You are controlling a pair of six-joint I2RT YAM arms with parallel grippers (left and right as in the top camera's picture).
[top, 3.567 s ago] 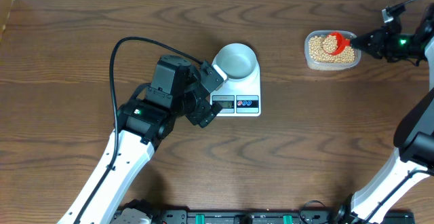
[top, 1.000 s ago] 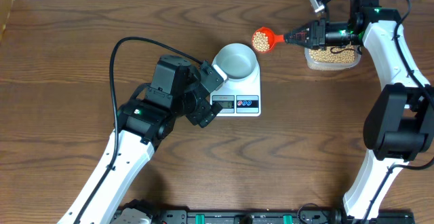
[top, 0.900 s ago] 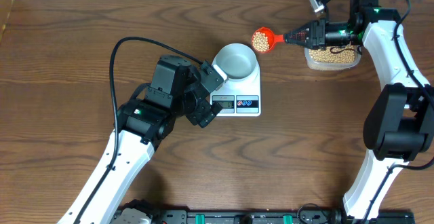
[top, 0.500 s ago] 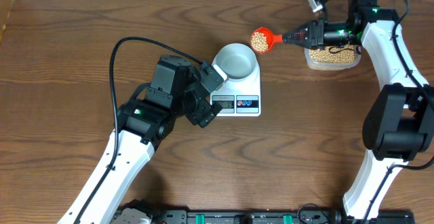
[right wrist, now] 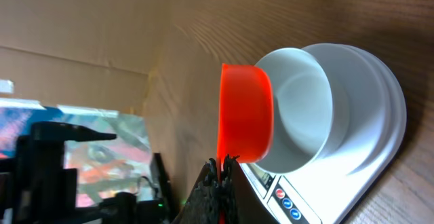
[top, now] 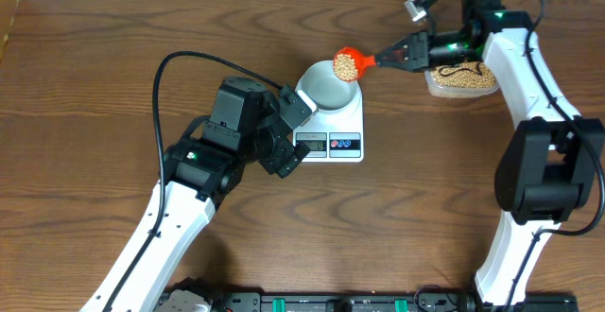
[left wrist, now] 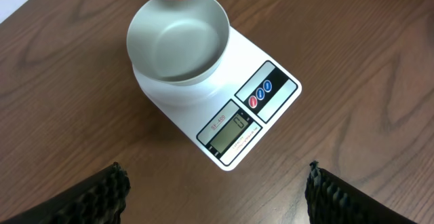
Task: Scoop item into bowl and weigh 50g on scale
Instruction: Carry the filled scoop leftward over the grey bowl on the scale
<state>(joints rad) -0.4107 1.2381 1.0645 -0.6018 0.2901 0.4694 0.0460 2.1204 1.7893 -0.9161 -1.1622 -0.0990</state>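
Note:
The white bowl [top: 328,85] stands empty on the white scale [top: 341,130], whose LCD reads 0 in the left wrist view [left wrist: 234,125]. My right gripper [top: 397,55] is shut on the handle of an orange scoop [top: 349,63] full of tan beans, held over the bowl's far right rim. The scoop shows side-on in the right wrist view [right wrist: 244,113] against the bowl [right wrist: 302,108]. My left gripper [left wrist: 217,190] is open and empty, just above the scale's left edge, with the bowl [left wrist: 178,42] beyond.
A clear plastic tub of beans [top: 463,78] stands at the back right, under my right arm. The left arm's black cable [top: 180,61] loops over the table left of the scale.
My right gripper has carried the loaded scoop left from the tub to above the bowl's rim. The left arm has not moved.

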